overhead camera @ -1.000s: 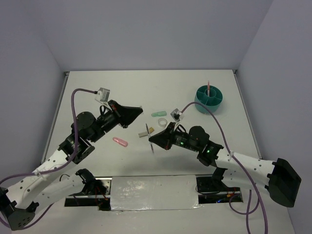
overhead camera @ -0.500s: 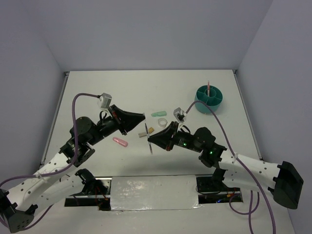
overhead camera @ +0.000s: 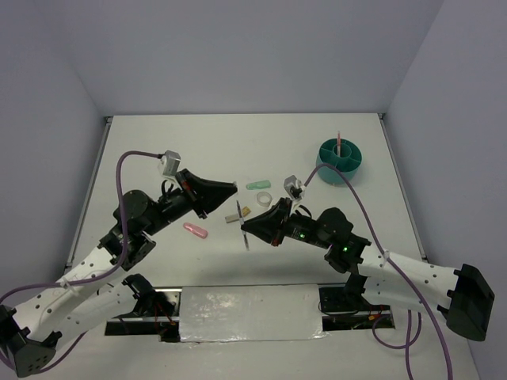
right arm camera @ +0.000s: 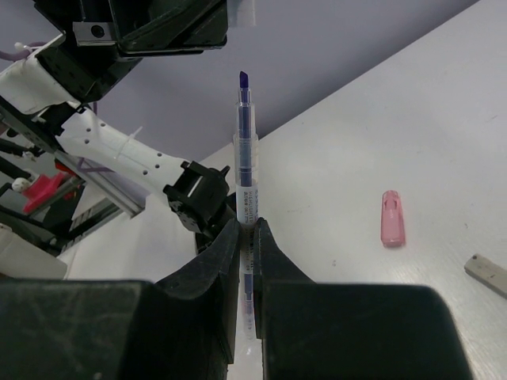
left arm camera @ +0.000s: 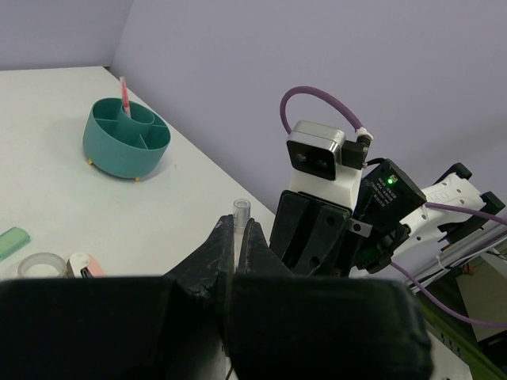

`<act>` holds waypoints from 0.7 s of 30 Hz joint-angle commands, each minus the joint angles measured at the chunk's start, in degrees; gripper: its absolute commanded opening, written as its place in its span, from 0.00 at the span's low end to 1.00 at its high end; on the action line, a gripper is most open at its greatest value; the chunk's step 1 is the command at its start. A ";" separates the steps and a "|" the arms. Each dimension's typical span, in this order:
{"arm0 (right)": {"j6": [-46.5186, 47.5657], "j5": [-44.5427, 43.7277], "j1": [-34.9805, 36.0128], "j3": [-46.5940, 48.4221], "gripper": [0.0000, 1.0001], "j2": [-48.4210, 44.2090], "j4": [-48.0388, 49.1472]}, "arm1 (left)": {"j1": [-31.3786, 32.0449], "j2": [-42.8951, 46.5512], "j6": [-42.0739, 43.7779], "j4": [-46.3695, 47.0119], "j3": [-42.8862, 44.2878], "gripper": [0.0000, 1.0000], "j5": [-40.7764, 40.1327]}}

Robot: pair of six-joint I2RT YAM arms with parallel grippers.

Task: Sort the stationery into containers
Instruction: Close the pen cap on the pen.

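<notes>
Pen [right arm camera: 246, 170] between right jaws, cap [left arm camera: 241, 209] between left jaws

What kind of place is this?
Probably a robot lab: two white-and-black robot arms bolted to a white table, plain lilac wall panels boxing it in, and a round teal plastic organiser cup.

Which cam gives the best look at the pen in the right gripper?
Right wrist: the pen stands centred between the fingers of the shut right gripper, with the barrel and purple tip sharp. Top external shows it only as a thin dark sliver at that gripper's tip. Left wrist does not show it clearly.
</notes>
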State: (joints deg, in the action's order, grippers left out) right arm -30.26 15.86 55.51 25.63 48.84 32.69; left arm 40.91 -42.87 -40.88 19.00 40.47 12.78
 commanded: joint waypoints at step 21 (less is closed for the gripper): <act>2.22 -1.88 0.48 3.02 0.00 -1.90 0.10 | -0.21 0.07 -1.04 5.69 -1.53 0.00 3.31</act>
State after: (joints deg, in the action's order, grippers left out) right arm -29.17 15.00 55.53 25.67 48.36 32.03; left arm 40.91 -43.38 -41.19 21.08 39.09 14.90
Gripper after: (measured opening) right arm 0.116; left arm 0.068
